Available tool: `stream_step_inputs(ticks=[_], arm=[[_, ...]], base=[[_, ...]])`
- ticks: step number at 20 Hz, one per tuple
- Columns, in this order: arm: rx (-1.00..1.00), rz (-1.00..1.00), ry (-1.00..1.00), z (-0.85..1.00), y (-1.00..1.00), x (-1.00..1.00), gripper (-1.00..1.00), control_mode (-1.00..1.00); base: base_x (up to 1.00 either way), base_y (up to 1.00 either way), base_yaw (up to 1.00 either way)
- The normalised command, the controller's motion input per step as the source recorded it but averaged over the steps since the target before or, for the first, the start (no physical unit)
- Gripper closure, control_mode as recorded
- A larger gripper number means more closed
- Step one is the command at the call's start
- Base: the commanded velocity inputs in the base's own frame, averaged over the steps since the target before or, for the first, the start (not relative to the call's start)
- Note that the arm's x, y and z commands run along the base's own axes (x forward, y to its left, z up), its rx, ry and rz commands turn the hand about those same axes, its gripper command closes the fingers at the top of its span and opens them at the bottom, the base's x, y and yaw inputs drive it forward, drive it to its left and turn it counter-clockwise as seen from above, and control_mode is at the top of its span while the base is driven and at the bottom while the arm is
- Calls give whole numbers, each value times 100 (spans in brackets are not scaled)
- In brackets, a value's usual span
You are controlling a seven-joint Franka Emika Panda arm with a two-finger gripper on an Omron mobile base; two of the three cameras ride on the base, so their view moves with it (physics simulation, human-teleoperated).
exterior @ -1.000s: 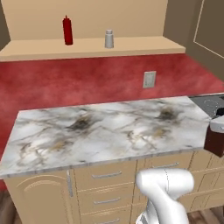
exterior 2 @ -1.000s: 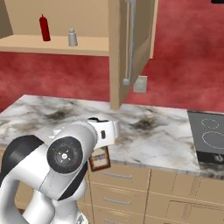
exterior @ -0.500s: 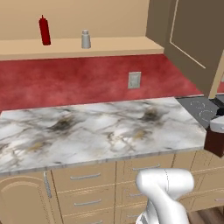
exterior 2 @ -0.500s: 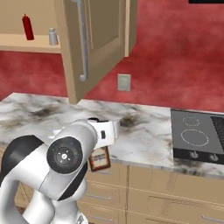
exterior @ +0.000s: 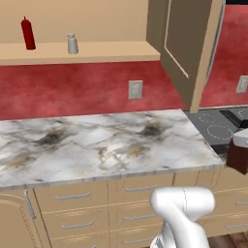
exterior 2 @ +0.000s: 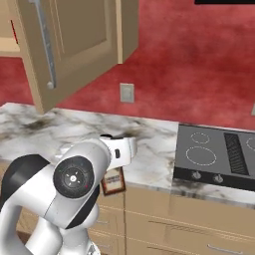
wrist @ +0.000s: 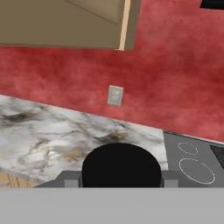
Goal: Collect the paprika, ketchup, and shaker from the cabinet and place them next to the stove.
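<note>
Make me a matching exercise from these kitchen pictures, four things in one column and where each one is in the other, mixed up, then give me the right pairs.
Things:
1. ketchup
2. shaker
3. paprika
4. stove

Places:
A. set into the counter, right of the marble top
B. held in the gripper, in front of the counter edge
C. far left on the cabinet shelf
D. on the cabinet shelf, just right of the red bottle

Pairs: 1-C, 2-D, 3-B, 4-A
</note>
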Motion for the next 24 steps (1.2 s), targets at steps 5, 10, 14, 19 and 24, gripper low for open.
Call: stream_step_inputs(ticks=[5,10,14,19,24], arm=[[0,0,0,0,0,0,100,100],[0,0,0,0,0,0,100,100],[0,0,0,0,0,0,100,100],[0,0,0,0,0,0,100,100],[0,0,0,0,0,0,100,100]], base=[[20,-50,15],[27,-44,15],[41,-35,11],[53,-26,4],[52,-17,0]])
